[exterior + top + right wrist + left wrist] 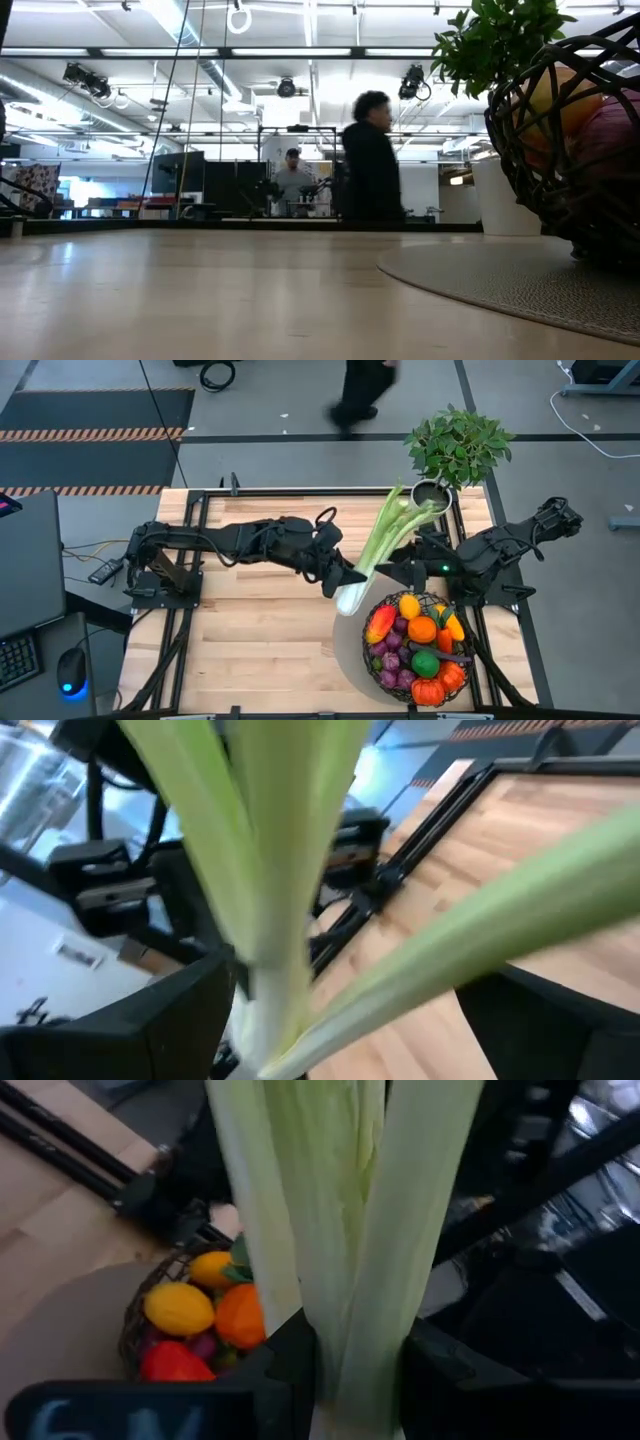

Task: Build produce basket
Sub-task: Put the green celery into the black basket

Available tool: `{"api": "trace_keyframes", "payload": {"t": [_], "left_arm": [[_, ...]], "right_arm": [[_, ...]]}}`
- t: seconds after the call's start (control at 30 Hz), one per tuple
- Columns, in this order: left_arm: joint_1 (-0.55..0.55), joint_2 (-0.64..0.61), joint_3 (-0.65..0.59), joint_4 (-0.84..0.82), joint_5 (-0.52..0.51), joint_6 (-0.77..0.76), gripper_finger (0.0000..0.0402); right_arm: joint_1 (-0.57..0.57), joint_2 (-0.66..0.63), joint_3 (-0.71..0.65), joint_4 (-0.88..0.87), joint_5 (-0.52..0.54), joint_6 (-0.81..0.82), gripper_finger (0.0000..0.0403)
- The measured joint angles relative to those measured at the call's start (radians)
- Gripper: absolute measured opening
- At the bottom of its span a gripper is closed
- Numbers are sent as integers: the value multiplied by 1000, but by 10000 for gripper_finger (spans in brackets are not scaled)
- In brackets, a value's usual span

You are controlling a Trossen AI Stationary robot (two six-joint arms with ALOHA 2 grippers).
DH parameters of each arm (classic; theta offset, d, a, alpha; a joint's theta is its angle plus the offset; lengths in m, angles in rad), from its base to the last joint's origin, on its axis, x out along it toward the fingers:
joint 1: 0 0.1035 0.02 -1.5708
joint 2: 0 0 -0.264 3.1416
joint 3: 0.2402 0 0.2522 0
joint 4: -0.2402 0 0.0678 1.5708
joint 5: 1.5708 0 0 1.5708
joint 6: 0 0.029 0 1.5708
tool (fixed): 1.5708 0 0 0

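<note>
Left end effector (345, 582) clamped on leek (385, 540), right end effector (405, 570) wide open

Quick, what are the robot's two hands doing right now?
Left gripper: closed on the leek, near its white end.
Right gripper: open, its fingers on either side of the leek's green stalk, not squeezing it.
</note>
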Motion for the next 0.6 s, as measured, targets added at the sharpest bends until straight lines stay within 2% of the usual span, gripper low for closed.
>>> {"api": "trace_keyframes", "payload": {"t": [0.1, 0.27, 0.4, 0.6], "left_arm": [[-10, 1, 0, 7, -48, -19, 108], [-9, 6, 0, 19, -51, -23, 109], [1, 7, 0, 21, -50, -22, 109], [12, 7, 0, 53, -50, -18, 110]], "right_arm": [[6, 0, 0, 10, -21, 0, 368], [2, 0, 0, 130, 15, -66, 368], [-34, 0, 0, 188, 33, -126, 368], [-103, 11, 0, 198, 22, -134, 368]]}}
